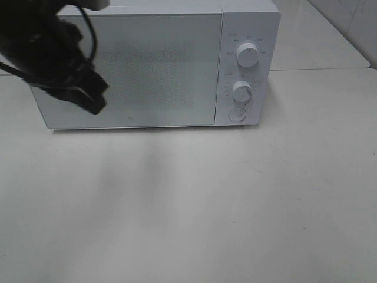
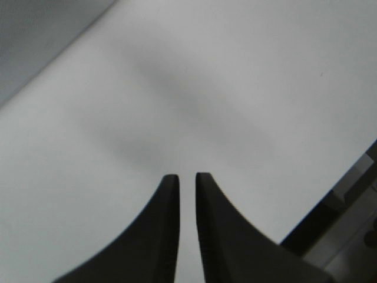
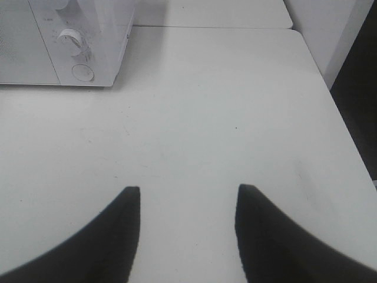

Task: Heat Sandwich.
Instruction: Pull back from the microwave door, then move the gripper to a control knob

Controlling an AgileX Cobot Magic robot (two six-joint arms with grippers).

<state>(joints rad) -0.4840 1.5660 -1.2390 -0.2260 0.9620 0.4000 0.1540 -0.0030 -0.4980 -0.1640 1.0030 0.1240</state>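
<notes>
The sandwich is out of view in every frame. A white microwave [image 1: 153, 65] stands at the back of the table with its door closed, and its frosted window shows nothing inside. My left gripper [image 1: 96, 100] hangs in front of the door's upper left part. In the left wrist view the left gripper [image 2: 187, 175] has its fingers a narrow gap apart, with nothing between them, above bare table. My right gripper [image 3: 187, 190] is open and empty over the table, to the right of the microwave [image 3: 35, 41].
The microwave's panel carries two round knobs [image 1: 247, 55] [image 1: 242, 91] and a round button [image 1: 237, 114]. The white table [image 1: 188, 206] stretches in front. A second table surface [image 1: 318, 41] lies behind at the right. The table's right edge [image 3: 347, 135] shows in the right wrist view.
</notes>
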